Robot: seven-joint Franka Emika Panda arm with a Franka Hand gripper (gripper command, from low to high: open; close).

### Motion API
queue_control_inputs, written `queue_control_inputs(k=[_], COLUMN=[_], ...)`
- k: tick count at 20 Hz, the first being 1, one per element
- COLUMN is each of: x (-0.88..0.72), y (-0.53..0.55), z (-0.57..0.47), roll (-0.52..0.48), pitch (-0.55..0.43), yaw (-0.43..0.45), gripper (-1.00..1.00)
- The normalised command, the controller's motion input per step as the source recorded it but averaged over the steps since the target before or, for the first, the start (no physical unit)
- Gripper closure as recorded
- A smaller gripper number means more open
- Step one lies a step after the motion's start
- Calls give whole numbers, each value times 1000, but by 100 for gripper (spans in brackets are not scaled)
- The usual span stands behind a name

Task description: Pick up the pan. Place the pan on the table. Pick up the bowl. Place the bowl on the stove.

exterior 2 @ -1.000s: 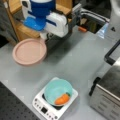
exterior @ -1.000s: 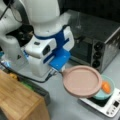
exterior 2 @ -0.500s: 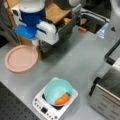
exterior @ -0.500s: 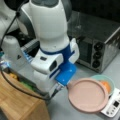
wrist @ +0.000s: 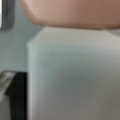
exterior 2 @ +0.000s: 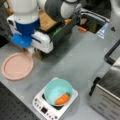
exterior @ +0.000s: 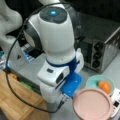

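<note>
**Ana:** Grey table (exterior 2: 82,67) first, since it's the biggest thing here. One table, one arm, one silver oven (exterior: 105,50) up at two o'clock in a front view.

**Ben:** And the wooden board (exterior: 15,100)?

**Ana:** One, at eight o'clock in that same view. Then one stove (exterior 2: 53,106), one pan (exterior 2: 17,65), one bowl (exterior 2: 58,92), one orange bit of food (exterior 2: 62,99) inside it.

**Ben:** Where's the pan?

**Ana:** Held up by the gripper above the table, at nine o'clock in a front view, well apart from the stove. The bowl is already on the stove, at six o'clock.

**Ben:** And the gripper?

**Ana:** The gripper (exterior 2: 31,51) hangs at the pan's far edge, below the blue mount (exterior 2: 22,40). The fingers are closed on the pan. In the wrist view the pan (wrist: 72,12) fills the top, with something pale and blurred under it that may be its handle.

**Ben:** How would the pan handle, you reckon?

**Ana:** Stiff, shallow and light, I'd guess, likely smooth and a bit slippery. The rim is low, so the short handle or the edge looks the place to pinch it.

**Ben:** And the bowl?

**Ana:** Rigid too, probably light. Its wall stands up higher, so a pinch over the rim should hold, away from the food.
</note>
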Motion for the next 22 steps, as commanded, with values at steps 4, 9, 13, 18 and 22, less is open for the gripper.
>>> queue_control_inputs(k=[4, 9, 13, 18, 22], x=[162, 86, 34, -24, -75], y=[-228, -256, -235, -171, -137], z=[-253, -278, -263, -192, -179], roll=[-135, -88, -80, -66, -52], pitch=[-29, -47, -81, -114, -130], yaw=[208, 196, 134, 91, 81], gripper=[100, 100, 100, 100, 100])
